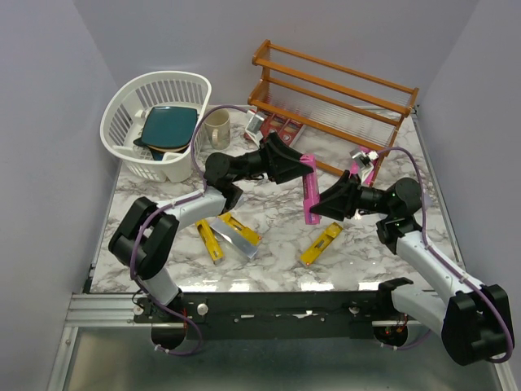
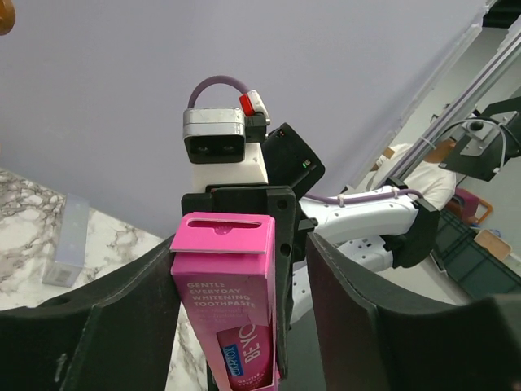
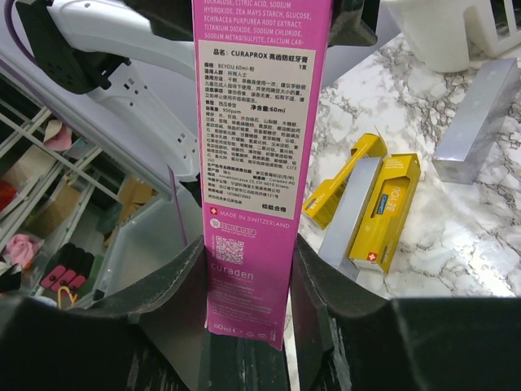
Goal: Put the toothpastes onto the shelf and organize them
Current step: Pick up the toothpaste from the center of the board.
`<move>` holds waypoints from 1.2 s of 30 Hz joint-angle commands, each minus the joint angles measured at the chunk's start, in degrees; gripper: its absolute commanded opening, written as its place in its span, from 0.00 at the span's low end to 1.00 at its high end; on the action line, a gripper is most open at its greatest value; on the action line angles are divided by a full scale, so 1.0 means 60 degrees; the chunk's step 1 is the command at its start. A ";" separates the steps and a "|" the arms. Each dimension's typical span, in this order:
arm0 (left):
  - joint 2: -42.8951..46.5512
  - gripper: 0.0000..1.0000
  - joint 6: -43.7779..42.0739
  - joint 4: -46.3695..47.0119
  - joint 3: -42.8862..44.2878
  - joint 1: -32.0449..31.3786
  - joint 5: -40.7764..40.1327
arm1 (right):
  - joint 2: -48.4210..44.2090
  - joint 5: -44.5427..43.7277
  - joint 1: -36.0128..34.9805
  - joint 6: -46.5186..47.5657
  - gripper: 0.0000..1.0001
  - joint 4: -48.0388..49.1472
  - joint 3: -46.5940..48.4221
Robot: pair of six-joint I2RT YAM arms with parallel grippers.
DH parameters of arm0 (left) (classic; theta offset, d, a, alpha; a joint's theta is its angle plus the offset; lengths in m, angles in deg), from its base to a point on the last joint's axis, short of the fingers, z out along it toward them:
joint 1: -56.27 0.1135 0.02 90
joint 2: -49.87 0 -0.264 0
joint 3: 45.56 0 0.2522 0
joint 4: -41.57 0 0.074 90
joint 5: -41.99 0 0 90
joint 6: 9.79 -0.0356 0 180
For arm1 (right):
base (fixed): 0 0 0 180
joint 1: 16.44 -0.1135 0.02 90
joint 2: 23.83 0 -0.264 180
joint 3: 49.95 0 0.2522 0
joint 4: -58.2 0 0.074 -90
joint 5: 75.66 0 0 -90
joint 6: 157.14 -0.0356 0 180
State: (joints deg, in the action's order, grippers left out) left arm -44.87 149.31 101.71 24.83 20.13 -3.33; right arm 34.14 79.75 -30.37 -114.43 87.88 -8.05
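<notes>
A magenta-pink toothpaste carton (image 1: 310,189) is held in the air over the middle of the table, in front of the reddish-brown shelf (image 1: 334,90). My right gripper (image 1: 316,210) is shut on its lower end; in the right wrist view (image 3: 248,269) both fingers press the carton (image 3: 260,147). My left gripper (image 1: 301,167) is open around its upper end; in the left wrist view the carton (image 2: 228,301) lies against one finger with a gap to the other. Yellow cartons (image 1: 209,240) (image 1: 321,244) and a silver one (image 1: 234,239) lie on the table. A few cartons (image 1: 281,126) sit on the shelf's lowest tier.
A white plastic basket (image 1: 155,122) holding a dark teal dish stands at the back left, with a beige mug (image 1: 216,128) beside it. The two arms meet at the table's middle. Grey walls close in the left and right sides.
</notes>
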 commanded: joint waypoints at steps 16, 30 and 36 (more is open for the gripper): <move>0.0276 0.27 -0.0310 0.0341 -0.0018 -0.0070 -0.0006 | 0.0152 0.0071 -0.0138 0.0527 0.60 -0.0311 0.0481; 0.2107 0.24 -0.3210 -0.4757 -0.0501 -0.0070 -0.2641 | -0.0697 -0.1305 -0.0182 0.2649 0.99 -0.3164 0.0700; 0.2825 0.24 -0.3285 -0.6735 -0.0574 -0.0070 -0.3945 | -0.1341 -0.2549 -0.0241 0.3674 1.00 -0.4425 0.0891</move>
State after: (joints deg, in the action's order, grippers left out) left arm -31.51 131.80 71.53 22.27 20.02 -17.97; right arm 29.07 71.71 -31.13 -99.06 68.80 -4.83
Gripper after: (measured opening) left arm 0.479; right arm 0.996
